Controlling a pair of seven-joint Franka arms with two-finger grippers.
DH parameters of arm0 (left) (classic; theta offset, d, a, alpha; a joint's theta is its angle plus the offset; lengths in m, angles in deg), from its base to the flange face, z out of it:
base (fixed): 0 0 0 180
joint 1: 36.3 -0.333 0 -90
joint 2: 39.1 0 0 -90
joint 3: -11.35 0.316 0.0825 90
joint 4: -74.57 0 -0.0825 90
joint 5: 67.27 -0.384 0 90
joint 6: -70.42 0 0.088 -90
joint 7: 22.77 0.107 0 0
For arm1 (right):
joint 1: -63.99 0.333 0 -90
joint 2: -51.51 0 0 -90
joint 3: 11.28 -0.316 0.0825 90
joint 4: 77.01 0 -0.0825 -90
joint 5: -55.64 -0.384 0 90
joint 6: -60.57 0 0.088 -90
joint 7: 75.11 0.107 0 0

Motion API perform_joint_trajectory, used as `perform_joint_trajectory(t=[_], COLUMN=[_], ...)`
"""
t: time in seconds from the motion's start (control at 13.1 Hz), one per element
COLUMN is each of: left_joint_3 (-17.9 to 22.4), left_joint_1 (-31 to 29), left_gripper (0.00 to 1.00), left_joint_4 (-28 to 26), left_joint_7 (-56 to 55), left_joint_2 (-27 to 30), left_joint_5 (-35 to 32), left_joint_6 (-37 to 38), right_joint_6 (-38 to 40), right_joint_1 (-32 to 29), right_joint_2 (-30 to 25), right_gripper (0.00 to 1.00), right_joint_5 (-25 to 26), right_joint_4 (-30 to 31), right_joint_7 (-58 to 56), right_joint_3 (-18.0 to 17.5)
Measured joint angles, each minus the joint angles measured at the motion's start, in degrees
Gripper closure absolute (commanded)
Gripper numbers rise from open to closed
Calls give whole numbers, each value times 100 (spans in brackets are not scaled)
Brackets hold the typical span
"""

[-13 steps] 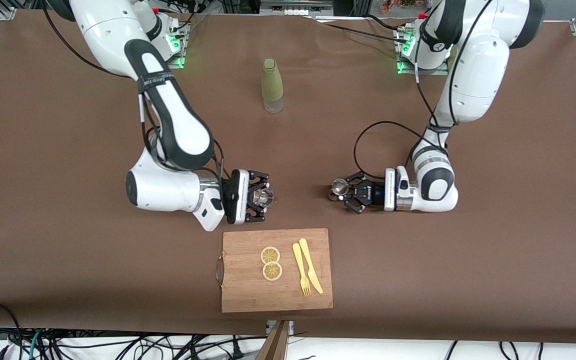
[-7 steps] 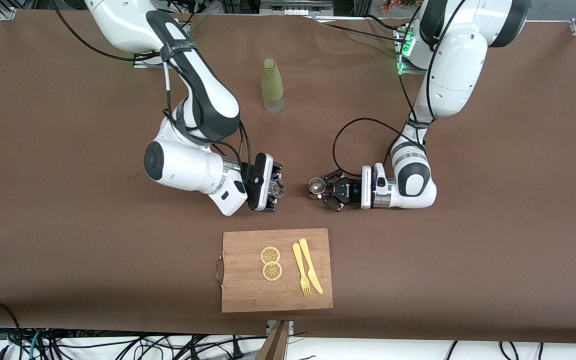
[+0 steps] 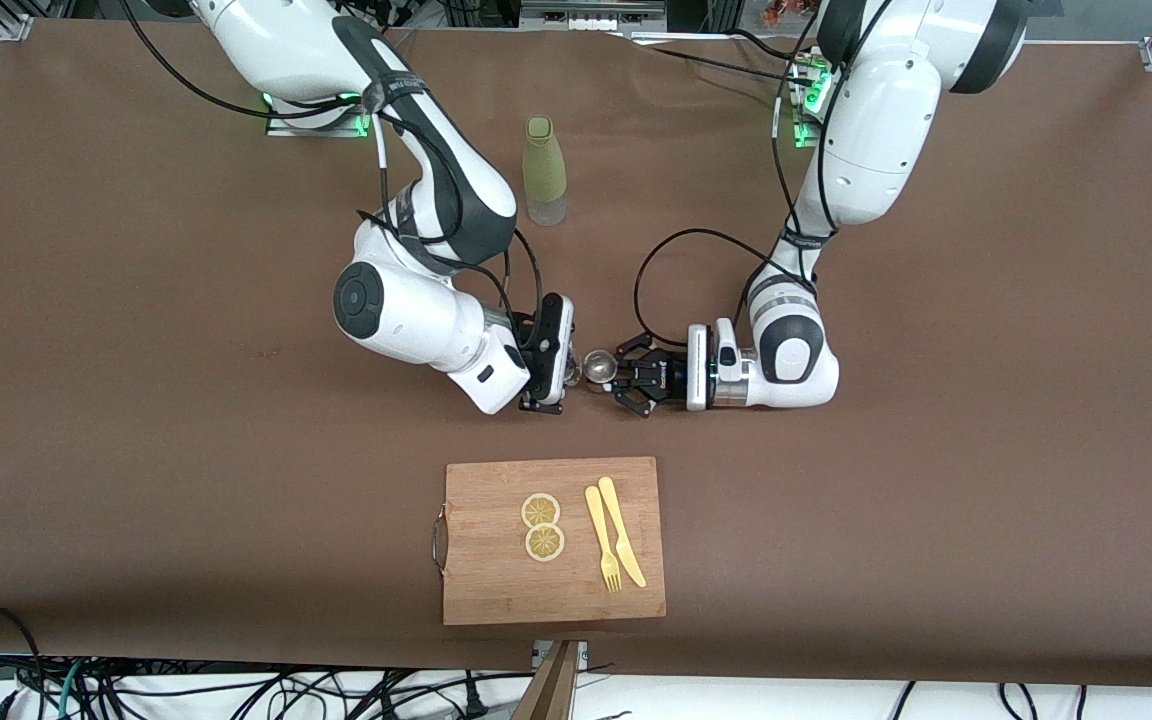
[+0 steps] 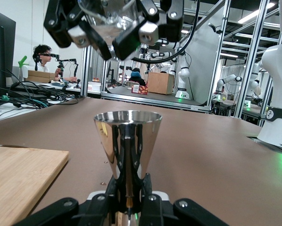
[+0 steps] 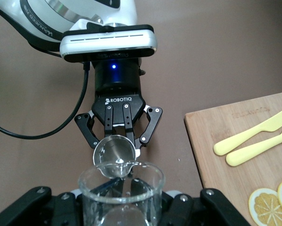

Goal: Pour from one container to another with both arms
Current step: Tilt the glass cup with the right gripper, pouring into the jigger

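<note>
At the centre of the front view, the two grippers are brought nearly together over the brown table (image 3: 136, 400), just above the upper edge of the bamboo cutting board (image 3: 496, 590). The steel jigger (image 3: 597, 366) is clamped upright at its narrow waist by the closed fingers of the left gripper (image 3: 624, 380), which enters from the middle right of the frame; in the left wrist view the jigger's cup is seen level and open upward at frame centre. The clear glass tumbler (image 5: 121, 197) is gripped by the closed fingers of the right gripper (image 3: 558, 362), which enters from the middle left; in the left wrist view the tumbler appears at the upper left, above the jigger and tipped, and in the right wrist view its pouring lip lies directly over the jigger's open mouth. The step in hand is judged to be the alignment of tumbler over jigger at the start of the pour; whether any liquid is present cannot be told. The next move is judged to call for further rotation of the right wrist while the jigger is kept level and steady beneath the lip. An olive-green bottle (image 3: 544, 170) stands at upper centre, and two lemon slices (image 3: 541, 526), a yellow fork (image 3: 601, 540) and a yellow knife (image 3: 622, 532) lie on the board.
</note>
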State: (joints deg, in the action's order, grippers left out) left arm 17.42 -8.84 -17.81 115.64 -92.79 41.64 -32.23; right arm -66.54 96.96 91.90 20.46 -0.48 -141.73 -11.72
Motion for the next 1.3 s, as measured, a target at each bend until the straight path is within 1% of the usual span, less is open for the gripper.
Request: perform_joint_trajectory(t=[0.38,1.3], left_joint_3=[2,2], left_joint_1=[114,177], left_gripper=[100,100], left_joint_4=[223,302], left_joint_7=[-93,-96], left_joint_2=[-79,-137], left_joint_5=[6,22], left_joint_6=[-242,-315], right_joint_6=[-1,0], right_joint_1=[107,167], right_joint_2=[27,28], right_gripper=[93,93], right_joint_5=[313,788], right_joint_4=[161,280], right_joint_7=[0,2], right_joint_3=[1,41])
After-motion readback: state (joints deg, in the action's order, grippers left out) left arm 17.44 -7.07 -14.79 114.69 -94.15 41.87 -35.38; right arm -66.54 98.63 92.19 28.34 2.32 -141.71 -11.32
